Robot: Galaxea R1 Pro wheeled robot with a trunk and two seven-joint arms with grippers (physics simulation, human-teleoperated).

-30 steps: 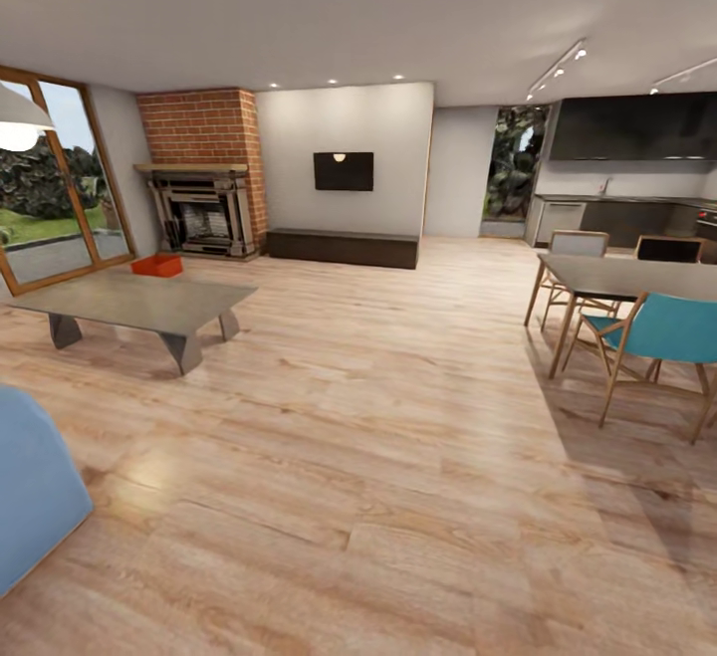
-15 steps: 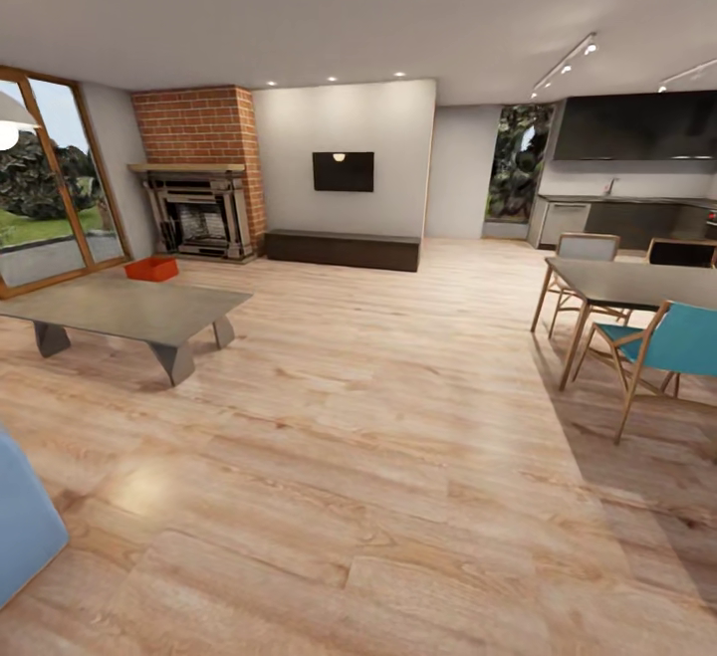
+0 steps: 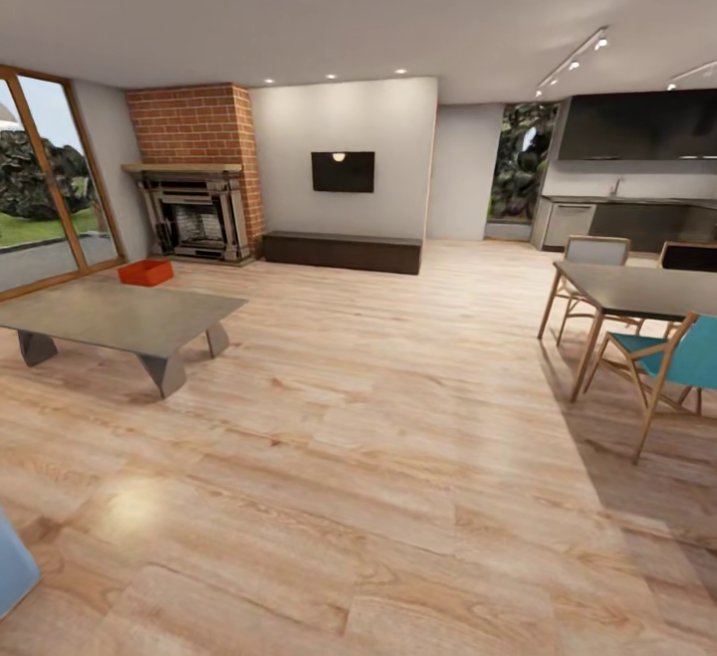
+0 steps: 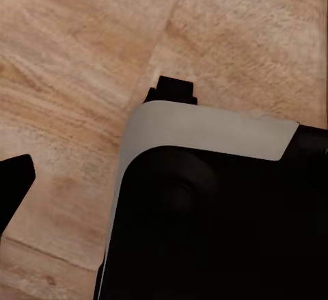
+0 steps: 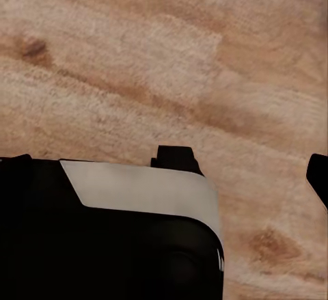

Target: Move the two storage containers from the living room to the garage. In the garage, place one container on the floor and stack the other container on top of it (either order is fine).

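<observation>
Approach step in the living room: one orange container (image 3: 145, 272) sits on the wood floor (image 3: 378, 437) beyond the low table's (image 3: 110, 316) far edge, near the fireplace (image 3: 194, 220); I must drive closer, and cannot tell either pincer's opening.

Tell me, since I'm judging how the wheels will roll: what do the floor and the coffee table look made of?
Floor: looks like light wood planks, visible grain and seams, with a soft sheen near the sofa. Coffee table: grey matte slab on angled legs, possibly concrete or metal; unclear.
</observation>
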